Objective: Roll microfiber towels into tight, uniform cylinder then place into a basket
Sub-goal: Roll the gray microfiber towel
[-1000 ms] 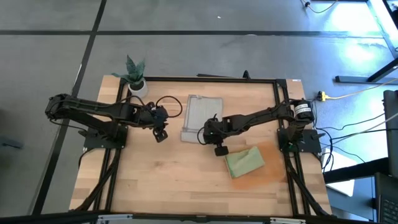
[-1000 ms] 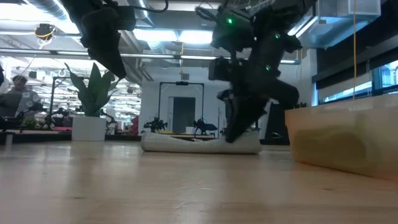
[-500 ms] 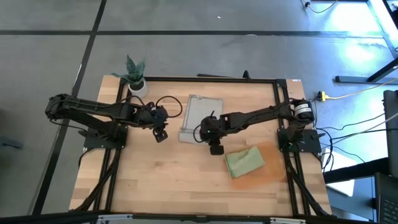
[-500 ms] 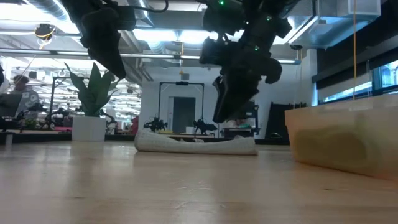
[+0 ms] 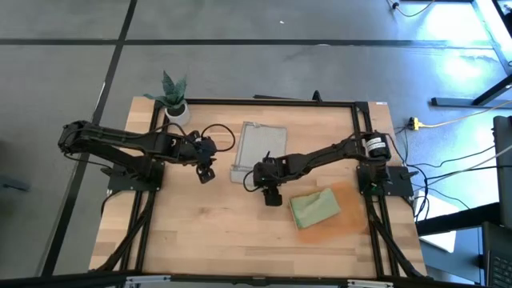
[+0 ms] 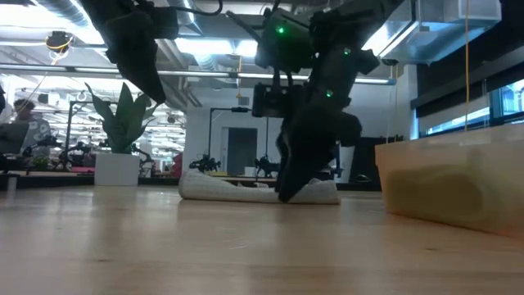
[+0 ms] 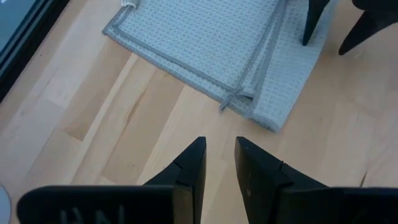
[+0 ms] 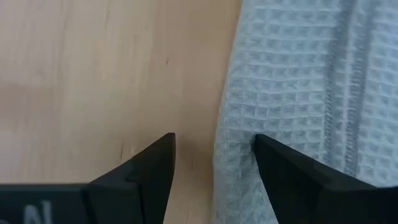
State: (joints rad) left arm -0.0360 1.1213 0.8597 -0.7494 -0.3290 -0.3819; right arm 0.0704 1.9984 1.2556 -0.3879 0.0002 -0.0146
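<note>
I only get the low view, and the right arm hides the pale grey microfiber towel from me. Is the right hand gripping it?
Observer: No. The right wrist view shows the right hand open, with the edge of the pale grey microfiber towel between its fingers.
Operator: Is the towel rolled yet?
Observer: No. From above it lies folded flat on the pale wooden table.
Operator: Where is the left hand?
Observer: The left hand is open and empty. It sits beside the towel's left edge, clear of it.
</note>
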